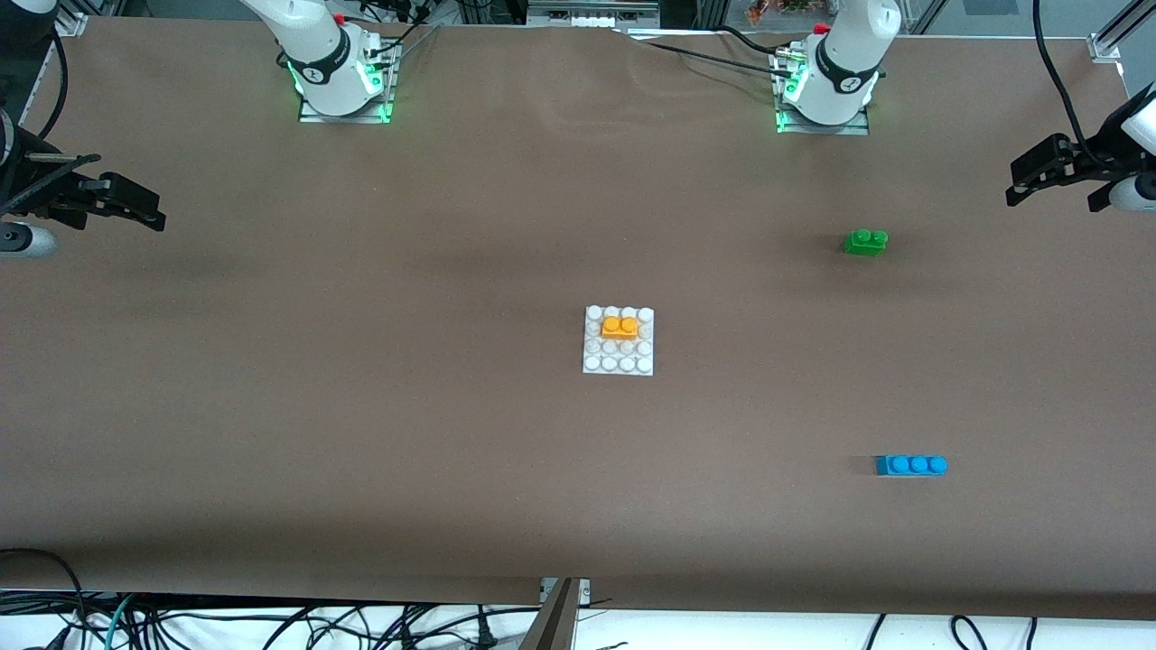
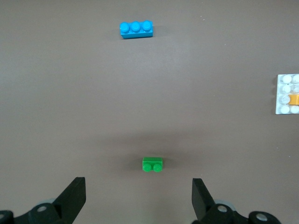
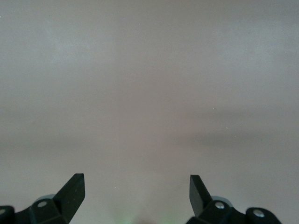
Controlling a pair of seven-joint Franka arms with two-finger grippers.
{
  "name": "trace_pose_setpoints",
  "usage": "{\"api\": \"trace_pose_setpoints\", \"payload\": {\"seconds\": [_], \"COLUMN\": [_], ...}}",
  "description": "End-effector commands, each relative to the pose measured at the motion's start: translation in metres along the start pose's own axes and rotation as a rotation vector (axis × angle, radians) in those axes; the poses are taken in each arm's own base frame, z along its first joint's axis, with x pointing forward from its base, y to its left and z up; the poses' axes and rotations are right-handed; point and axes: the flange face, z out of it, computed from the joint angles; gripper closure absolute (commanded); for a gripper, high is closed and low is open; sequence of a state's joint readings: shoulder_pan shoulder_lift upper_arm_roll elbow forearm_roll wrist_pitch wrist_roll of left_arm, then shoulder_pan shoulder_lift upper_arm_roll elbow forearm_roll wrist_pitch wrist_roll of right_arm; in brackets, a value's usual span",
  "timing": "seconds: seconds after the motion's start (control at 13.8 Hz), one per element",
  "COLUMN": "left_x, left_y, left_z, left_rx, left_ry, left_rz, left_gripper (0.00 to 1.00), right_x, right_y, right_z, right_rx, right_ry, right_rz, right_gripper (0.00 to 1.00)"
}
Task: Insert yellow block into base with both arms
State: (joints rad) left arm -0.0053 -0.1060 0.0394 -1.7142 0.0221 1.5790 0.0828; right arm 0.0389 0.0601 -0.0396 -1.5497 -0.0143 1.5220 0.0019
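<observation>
Front view: one yellow block [image 1: 619, 327] seemingly seated on one base [image 1: 618, 364]; two bricks elsewhere.

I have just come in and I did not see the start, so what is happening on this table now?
Nothing is being handled at this moment. The yellow block sits on the base, in the studs farther from the front camera. The left gripper and the right gripper are both open and empty, each waiting above its own end of the table. The green brick and the blue brick lie loose toward the left arm's end.
</observation>
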Motion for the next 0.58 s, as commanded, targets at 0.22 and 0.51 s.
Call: {"api": "trace_pose_setpoints", "payload": {"seconds": [0.22,0.51], "left_x": [0.0002,-0.001], "left_y": [0.0174,0.016], "left_z": [-0.0101,-0.0106], "left_rx": [0.002,0.0], "left_ry": [-0.003,-0.01], "left_rz": [-0.004,-0.005], "left_gripper": [0.0,0.0], "right_x": [-0.0019,-0.0025], "right_y": [-0.0008,-0.0008], "right_z": [-0.0045,-0.0051], "right_rx": [0.005,0.005], "right_ry": [0.009,0.009], "right_rz": [0.007,0.005], "right_gripper": [0.01,0.01]}}
